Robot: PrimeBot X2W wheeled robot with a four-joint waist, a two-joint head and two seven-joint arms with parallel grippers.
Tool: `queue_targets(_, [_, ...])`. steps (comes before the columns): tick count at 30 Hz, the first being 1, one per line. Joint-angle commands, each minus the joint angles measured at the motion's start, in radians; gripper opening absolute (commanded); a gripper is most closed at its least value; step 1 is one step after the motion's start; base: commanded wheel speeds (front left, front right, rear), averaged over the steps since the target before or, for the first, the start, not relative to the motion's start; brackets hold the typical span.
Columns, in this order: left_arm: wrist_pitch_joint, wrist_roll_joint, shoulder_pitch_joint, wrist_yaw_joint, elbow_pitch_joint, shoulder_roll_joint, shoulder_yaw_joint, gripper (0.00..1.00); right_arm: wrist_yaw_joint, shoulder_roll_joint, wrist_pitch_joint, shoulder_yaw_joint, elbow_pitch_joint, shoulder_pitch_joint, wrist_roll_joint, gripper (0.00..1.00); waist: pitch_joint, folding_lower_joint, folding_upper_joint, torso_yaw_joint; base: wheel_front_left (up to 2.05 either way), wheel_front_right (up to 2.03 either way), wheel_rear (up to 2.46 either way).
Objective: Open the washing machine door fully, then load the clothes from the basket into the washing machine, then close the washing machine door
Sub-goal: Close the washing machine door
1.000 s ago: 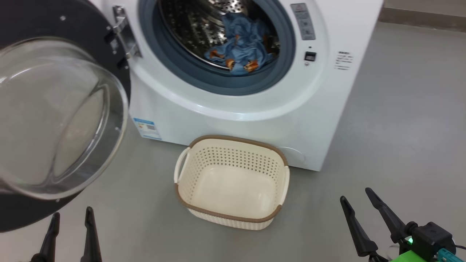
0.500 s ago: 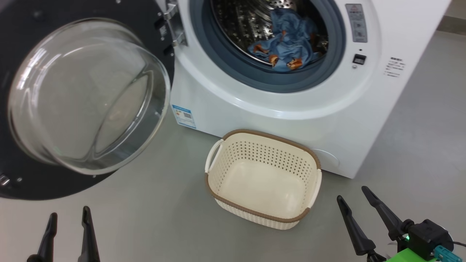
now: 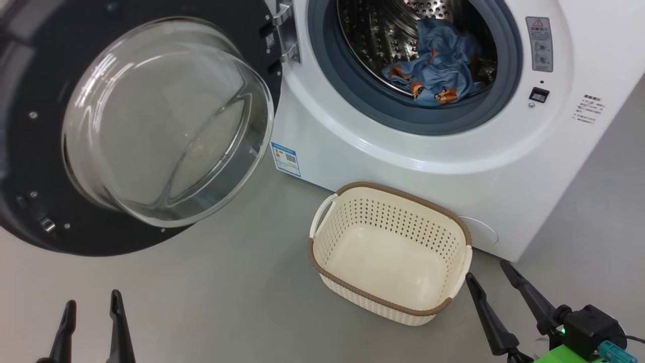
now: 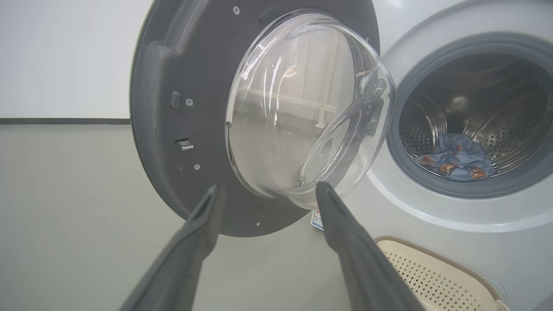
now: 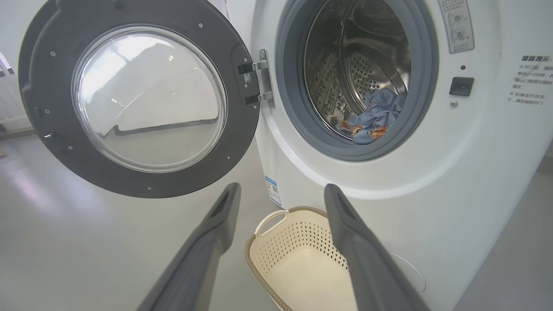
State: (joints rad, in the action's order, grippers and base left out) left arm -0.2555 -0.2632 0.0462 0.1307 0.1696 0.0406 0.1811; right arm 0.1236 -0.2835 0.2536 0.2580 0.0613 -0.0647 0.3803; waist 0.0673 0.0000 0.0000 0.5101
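A: Start with the pincers. How do they stand?

B: Both are spread wide, with only air between the fingers. Laying a clock over the head view, the left gripper [image 3: 92, 298] sits at seven o'clock above the grey floor [image 3: 227, 292], fingers pointing to twelve. The right gripper [image 3: 487, 268] is at four o'clock, fingers leaning toward eleven. Its tips are just beside the basket's near right corner (touching or not, I cannot tell).

A: And the basket [image 3: 398, 214] itself?

B: It stands on the floor a little toward five o'clock from the centre, close against the front of the washing machine [image 3: 403, 161]. Its cream bottom shows whole.

A: Where are the clothes [image 3: 438, 60]?

B: Up at one o'clock, inside the steel drum [image 3: 383, 35]. They are a crumpled blue heap with orange-brown figures, lying low in it behind the grey gasket [image 3: 347, 96].

A: The washing machine door [image 3: 30, 166]?

B: It is swung wide on its hinge [image 3: 284, 30] and takes the head view from nine to eleven o'clock, inner face toward the camera. The glass bowl [image 3: 166, 121] bulges out of the black rim. A blue-white sticker [image 3: 285, 159] sits on the machine's front just at the bowl's four o'clock edge.

A: What do the wrist views add?

B: Seen from the left wrist, the bowl hangs at twelve o'clock beyond the fingertips, apart from them. From the right wrist, the door is at ten o'clock, the drum opening at one, and the basket at six, between the two fingers.
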Motion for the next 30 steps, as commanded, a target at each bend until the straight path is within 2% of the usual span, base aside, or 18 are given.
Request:
queue_targets(1, [-0.006,-0.005,-0.008,-0.007,-0.033,0.010,0.034,1.00,0.007,-0.014,0.008,0.021,-0.020,0.040,0.013,1.00,-0.002,0.0000,0.0000,0.007,0.00,0.00,0.00])
queue_targets(19, [-0.006,-0.009,-0.003,-0.016,-0.054,0.010,0.042,1.00,0.007,-0.014,0.008,0.031,-0.017,0.053,0.015,1.00,0.009,0.0000,0.0000,0.020,0.00,0.00,0.00])
queue_targets(20, [-0.006,-0.010,-0.004,-0.016,-0.056,0.010,0.043,0.87,0.007,-0.014,0.008,0.030,-0.018,0.053,0.015,1.00,0.009,0.0000,0.0000,0.020,0.00,0.00,0.00])
queue_targets(21, [-0.006,-0.011,-0.005,-0.016,-0.057,0.010,0.044,0.50,0.007,-0.013,0.008,0.030,-0.018,0.052,0.015,1.00,0.009,0.0000,0.0000,0.019,0.00,0.00,0.00])
queue_targets(22, [-0.006,-0.014,-0.007,-0.016,-0.060,0.010,0.047,0.41,0.007,-0.013,0.008,0.029,-0.018,0.051,0.014,1.00,0.009,0.0000,0.0000,0.019,0.00,0.00,0.00])
queue_targets(23, [-0.006,-0.021,-0.010,-0.016,-0.063,0.010,0.051,0.27,0.007,-0.013,0.008,0.028,-0.019,0.050,0.014,1.00,0.009,0.0000,0.0000,0.019,0.00,0.00,0.00])
queue_targets(24, [-0.006,-0.035,-0.013,-0.015,-0.065,0.010,0.056,0.04,0.007,-0.012,0.008,0.027,-0.019,0.049,0.014,1.00,0.008,0.0000,0.0000,0.019,0.00,0.00,0.00])
queue_targets(25, [-0.006,-0.048,-0.017,-0.014,-0.069,0.010,0.062,0.00,0.007,-0.011,0.008,0.025,-0.020,0.047,0.013,1.00,0.008,0.0000,0.0000,0.019,0.00,0.00,0.00])
queue_targets(30, [-0.006,-0.077,-0.057,-0.005,-0.113,0.012,0.120,0.00,0.007,-0.008,0.008,0.016,-0.026,0.040,0.010,1.00,0.012,0.0000,0.0000,0.018,0.00,0.00,0.00])
